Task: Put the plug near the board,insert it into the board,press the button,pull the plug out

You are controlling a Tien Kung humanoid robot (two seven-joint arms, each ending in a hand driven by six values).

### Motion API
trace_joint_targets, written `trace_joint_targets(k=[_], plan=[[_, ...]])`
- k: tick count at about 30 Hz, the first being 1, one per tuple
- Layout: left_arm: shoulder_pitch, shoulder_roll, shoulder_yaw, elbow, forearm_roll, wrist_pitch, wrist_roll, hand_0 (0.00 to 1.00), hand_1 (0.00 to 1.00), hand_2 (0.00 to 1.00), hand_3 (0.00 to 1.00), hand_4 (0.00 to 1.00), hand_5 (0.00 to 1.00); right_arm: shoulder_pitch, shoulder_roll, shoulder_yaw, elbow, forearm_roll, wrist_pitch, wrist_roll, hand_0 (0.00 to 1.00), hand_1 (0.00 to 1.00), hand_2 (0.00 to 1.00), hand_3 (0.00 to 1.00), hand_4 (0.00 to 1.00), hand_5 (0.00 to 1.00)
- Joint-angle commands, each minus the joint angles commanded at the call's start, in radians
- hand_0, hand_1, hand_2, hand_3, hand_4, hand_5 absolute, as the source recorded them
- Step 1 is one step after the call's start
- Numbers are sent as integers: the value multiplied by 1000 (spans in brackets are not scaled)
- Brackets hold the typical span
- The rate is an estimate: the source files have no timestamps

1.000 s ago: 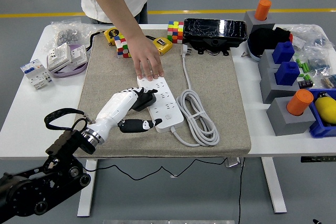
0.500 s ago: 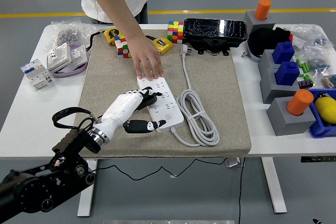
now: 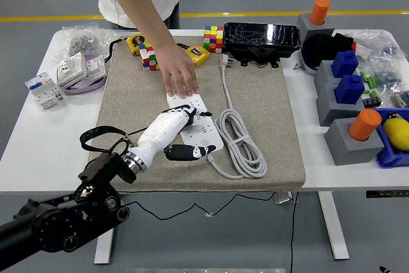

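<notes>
Left hand (image 3: 182,126) draped over power strip (image 3: 199,126), fingers loosely curled, plug not discernible beneath. Strip's long axis running 12 to 6, pinned at 12 by person's hand (image 3: 179,75).

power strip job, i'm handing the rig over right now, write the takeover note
Left hand: lies over the near half of the power strip, fingers on top of it and thumb low along its near end. Whether it holds the plug cannot be seen.
Right hand: not in view.
A person's hand presses the strip's far end flat on the felt mat.
The strip's own cable lies coiled to its right.
Done: hand brought to the board.
Unclear: whether the plug is seated.
Left: press the button, pull the plug out.
</notes>
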Motion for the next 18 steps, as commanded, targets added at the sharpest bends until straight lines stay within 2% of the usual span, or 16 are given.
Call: trace_joint_targets(k=[4, 8, 18], plan=[[-3, -5, 4, 8, -10, -2, 0, 764, 815, 797, 789, 844, 457, 0, 0, -1, 0, 0, 0, 0, 541, 644, 663, 561, 900, 422], [1, 2, -1, -6, -13, 0, -2, 764, 813, 796, 789, 841, 455, -1, 0, 0, 0, -1, -1, 1, 541, 644, 663, 562, 900, 423], [19, 42, -16, -129, -42, 7, -17, 761, 813, 788, 786, 840, 455, -5, 0, 1, 1, -4, 0, 1, 541, 644, 663, 561, 899, 422]])
